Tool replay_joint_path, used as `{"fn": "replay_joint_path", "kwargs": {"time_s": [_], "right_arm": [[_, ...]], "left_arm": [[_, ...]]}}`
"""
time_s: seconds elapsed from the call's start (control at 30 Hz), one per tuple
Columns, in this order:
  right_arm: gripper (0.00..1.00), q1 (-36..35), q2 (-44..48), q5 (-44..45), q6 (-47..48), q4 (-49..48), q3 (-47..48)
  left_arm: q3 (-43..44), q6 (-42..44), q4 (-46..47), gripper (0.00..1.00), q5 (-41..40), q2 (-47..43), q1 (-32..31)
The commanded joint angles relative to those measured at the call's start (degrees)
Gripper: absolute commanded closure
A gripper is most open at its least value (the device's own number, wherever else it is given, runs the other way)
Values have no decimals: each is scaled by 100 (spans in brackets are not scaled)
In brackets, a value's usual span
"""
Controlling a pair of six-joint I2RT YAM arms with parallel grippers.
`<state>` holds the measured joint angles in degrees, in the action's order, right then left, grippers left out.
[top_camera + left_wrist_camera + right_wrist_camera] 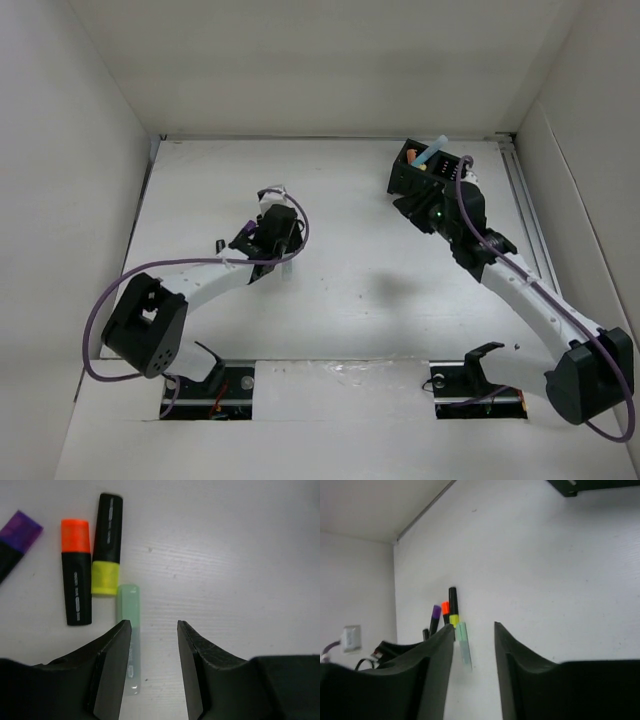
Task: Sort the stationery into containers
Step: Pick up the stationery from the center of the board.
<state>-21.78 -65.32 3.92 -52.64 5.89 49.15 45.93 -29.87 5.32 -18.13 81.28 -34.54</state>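
In the left wrist view a pastel green marker (pixel 128 611) lies lengthwise on the table, partly under my left finger (pixel 114 670). Beside it lie a black marker with a yellow end (pixel 107 545), a black one with an orange cap (pixel 76 575) and a purple-ended one (pixel 15 540). My left gripper (pixel 152 626) is open and empty just above them; from the top view (pixel 283 212) it hides most of them. The black organiser (pixel 415 168) stands at the back right with a pale blue marker (pixel 434 153) sticking out. My right gripper (pixel 408 200) is open and empty beside it.
White walls enclose the table on three sides. The right wrist view shows the same markers far off, the green one (pixel 464 645) nearest, the left arm (pixel 375 655) at lower left, and the organiser's corner (pixel 590 485) at the top edge.
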Motion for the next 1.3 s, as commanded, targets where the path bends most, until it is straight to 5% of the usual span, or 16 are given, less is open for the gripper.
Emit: {"fn": "replay_joint_path", "kwargs": {"time_s": [0.0, 0.57, 0.73, 0.77, 0.93, 1.27], "right_arm": [[54, -63, -85, -743, 473, 377, 482], [54, -125, -218, -884, 483, 158, 297], [52, -125, -428, -937, 483, 53, 297], [49, -125, -481, -989, 483, 53, 297], [32, -186, -894, -1393, 536, -62, 420], [25, -748, -1553, -1878, 536, -465, 658]], "left_arm": [[-286, -344, -356, 61, -165, 116, -26], [-128, -265, -409, 67, -59, 996, -193], [-58, -265, -356, 100, 63, 1198, -298], [-136, -265, -252, 100, 116, 1198, -298], [-207, -72, 82, 100, 643, 541, -298], [-32, 358, 1443, 100, 2777, -138, -298]]}}
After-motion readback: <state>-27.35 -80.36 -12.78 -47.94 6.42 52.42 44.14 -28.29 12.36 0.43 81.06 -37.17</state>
